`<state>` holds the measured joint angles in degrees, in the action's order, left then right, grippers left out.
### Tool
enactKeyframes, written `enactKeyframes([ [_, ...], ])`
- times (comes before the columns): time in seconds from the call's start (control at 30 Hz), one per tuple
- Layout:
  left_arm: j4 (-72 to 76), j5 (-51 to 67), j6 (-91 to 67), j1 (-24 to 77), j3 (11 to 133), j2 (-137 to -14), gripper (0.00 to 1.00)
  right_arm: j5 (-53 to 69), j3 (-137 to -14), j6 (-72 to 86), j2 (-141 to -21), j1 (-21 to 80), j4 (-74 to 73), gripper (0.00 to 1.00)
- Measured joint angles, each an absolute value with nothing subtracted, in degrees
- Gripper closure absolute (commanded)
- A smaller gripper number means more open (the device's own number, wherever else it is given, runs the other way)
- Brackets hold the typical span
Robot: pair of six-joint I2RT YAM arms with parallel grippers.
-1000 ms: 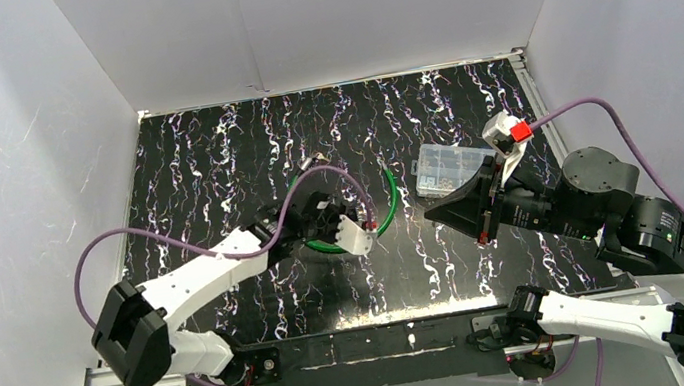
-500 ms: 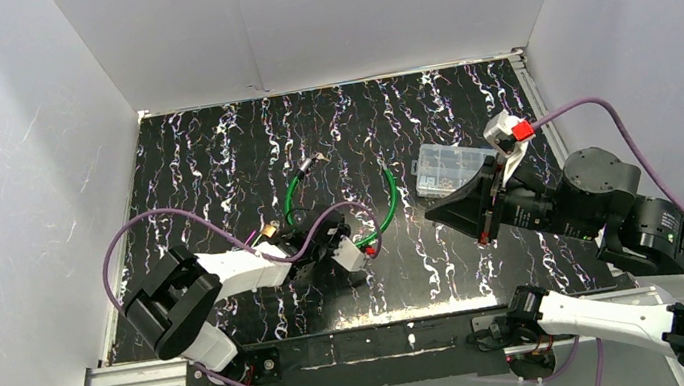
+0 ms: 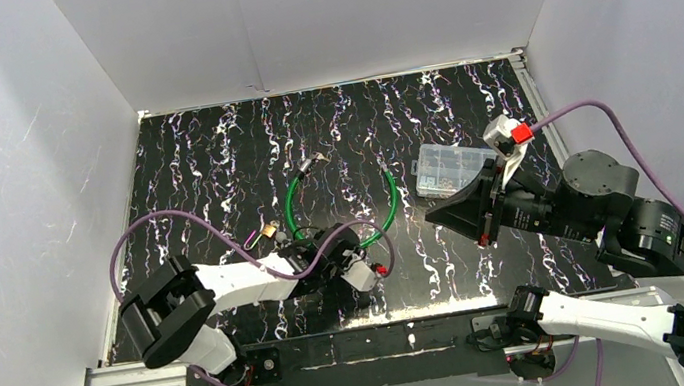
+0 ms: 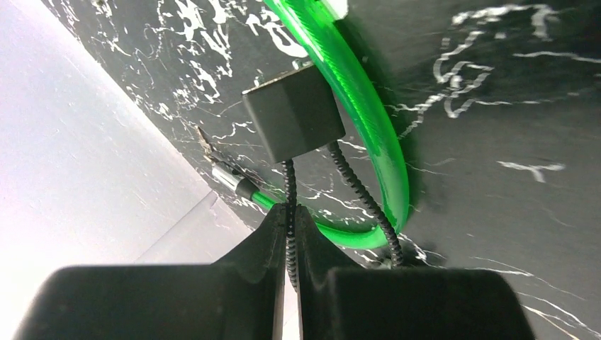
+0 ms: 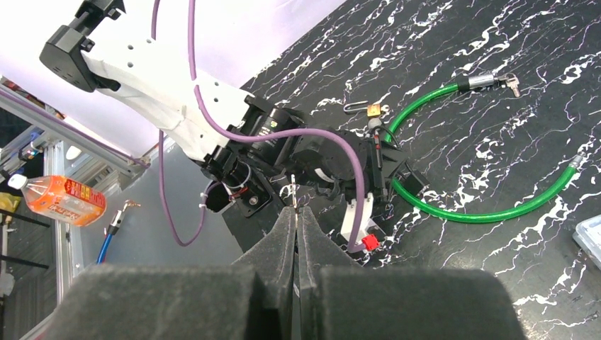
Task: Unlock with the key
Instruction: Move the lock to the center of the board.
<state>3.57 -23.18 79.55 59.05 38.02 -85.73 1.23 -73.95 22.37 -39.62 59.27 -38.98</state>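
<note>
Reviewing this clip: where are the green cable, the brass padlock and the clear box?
green cable (image 3: 392, 196), top view, right-hand arc.
brass padlock (image 5: 373, 110), right wrist view, its body.
clear box (image 3: 443, 167), top view, lid centre.

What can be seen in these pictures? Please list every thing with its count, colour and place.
table: one, black with white streaks, under everything
cable: one, green, curved on the table middle
block: one, black, beside the cable
cord: one, black, running from the block into the left fingers
padlock: one, brass, beside the left arm
key: one, silver, at the cable's far end
box: one, clear, near the right arm
bottle: one, orange, outside the table frame
metal sliver: one, silver, between the right fingers; too small to identify
left fingers: two, black, shut on the cord
right fingers: two, black, shut on the metal sliver
</note>
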Motion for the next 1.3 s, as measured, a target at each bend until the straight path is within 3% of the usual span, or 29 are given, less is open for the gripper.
enactKeyframes([
  [0.5, 1.5, -26.2, 77.3, 61.6, 36.3, -84.6, 1.00, 1.3, -73.2, 23.2, -38.8, 59.3, -39.0, 0.99],
  [0.6, 0.6, -26.9, 76.9, 62.8, 36.4, -84.6, 0.93, 1.3, -73.2, 23.4, -38.6, 59.3, -39.0, 0.99],
  [0.97, -5.1, -28.6, 73.3, 70.9, 36.1, -82.0, 0.98, 1.3, -73.0, 23.9, -38.1, 59.3, -39.0, 0.99],
  [1.3, -10.6, -29.1, 74.5, 71.3, 36.5, -76.4, 1.00, 1.2, -72.2, 24.3, -37.6, 59.3, -39.4, 0.99],
])
